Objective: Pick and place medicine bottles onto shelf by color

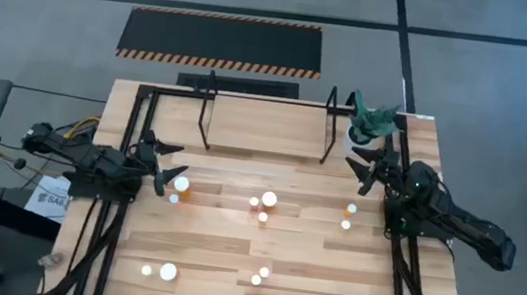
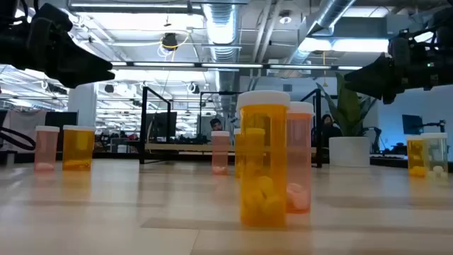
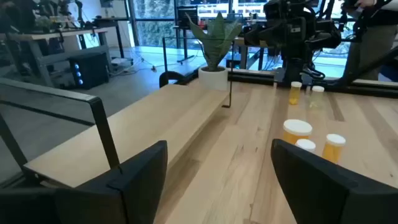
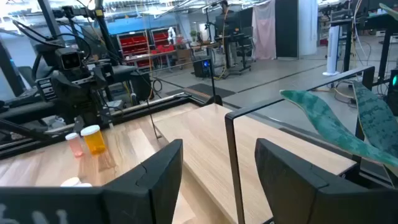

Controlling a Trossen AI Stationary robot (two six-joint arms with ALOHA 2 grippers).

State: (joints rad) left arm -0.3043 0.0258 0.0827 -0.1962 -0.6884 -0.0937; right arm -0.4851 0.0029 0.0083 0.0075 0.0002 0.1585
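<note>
Overhead and wrist views of the table. The left gripper (image 1: 167, 178) hovers with jaws spread wide and empty, just beside two medicine bottles (image 1: 179, 191) at the table's left side. The right gripper (image 1: 366, 170) hangs near the potted plant (image 1: 367, 123), its jaws parted and holding nothing. Further bottles (image 1: 263, 206) stand scattered across the table (image 1: 230, 259), upright with white caps. The shelf (image 1: 264, 127) sits at the far edge, its wooden board bare between black posts.

Only partial "SA…", maybe, on white sheet (image 1: 44, 199) by table's left edge.
</note>
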